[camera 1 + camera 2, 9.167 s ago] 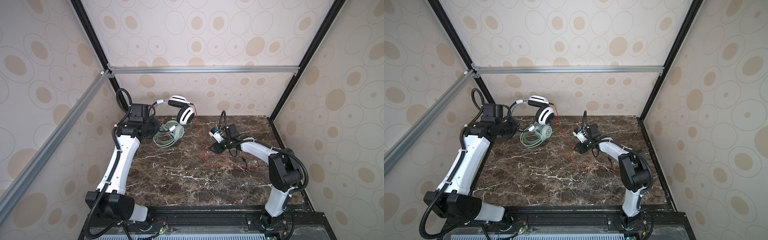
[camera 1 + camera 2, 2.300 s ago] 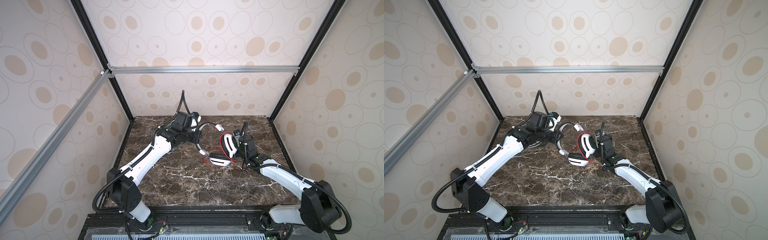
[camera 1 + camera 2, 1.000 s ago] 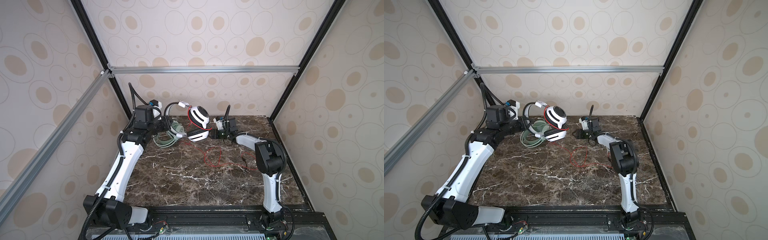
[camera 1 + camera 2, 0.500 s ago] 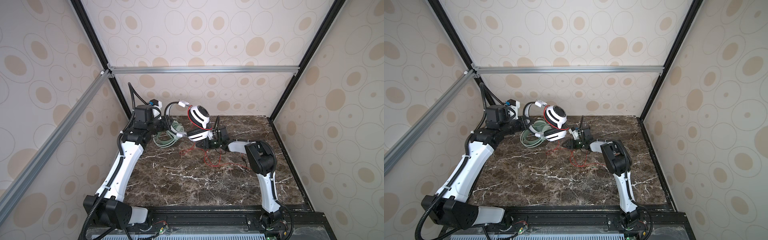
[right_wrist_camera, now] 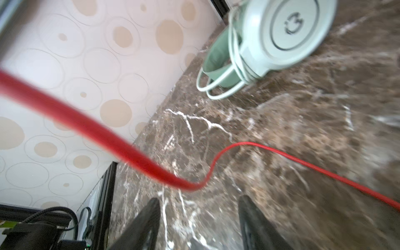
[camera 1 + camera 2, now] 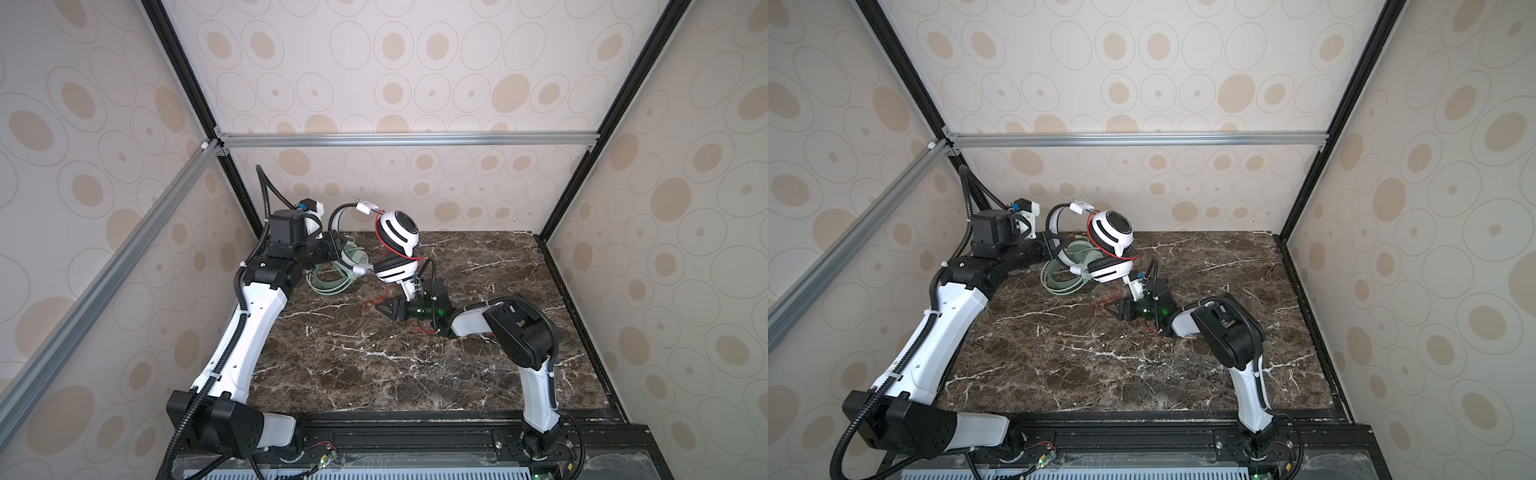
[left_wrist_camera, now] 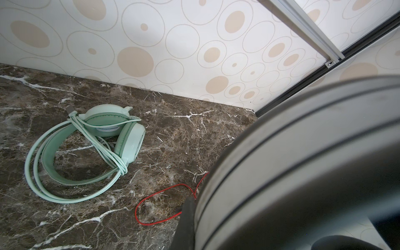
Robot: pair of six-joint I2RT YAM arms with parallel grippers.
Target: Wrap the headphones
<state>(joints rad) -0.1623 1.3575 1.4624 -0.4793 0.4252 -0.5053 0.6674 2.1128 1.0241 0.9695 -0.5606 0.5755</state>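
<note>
white-and-black headset (image 6: pixel 397 237) hangs from left gripper (image 6: pixel 337 249); right gripper (image 6: pixel 383 309) gapes beside red cable (image 5: pixel 86 127).

- In the left wrist view the white-and-black headset (image 7: pixel 303 162) is an out-of-focus grey and black mass, cut off by two edges, and it blocks most of that arm's fingers.
- In both top views the left gripper (image 6: pixel 332 246) sits against the headset's band; we cannot make out its fingertips. It and a white earcup cover part of the mint-green headset (image 6: pixel 328 284).
- The right wrist view is smeared. The red cable (image 5: pixel 86 127) near the lens blurs into a thick band and runs off the edge.
- There the right gripper (image 5: pixel 199 205) shows only finger (image 5: pixel 142 225) tips, soft and cropped.
- In the top views the cable passes under the right arm; we cannot tell where it ends.
</note>
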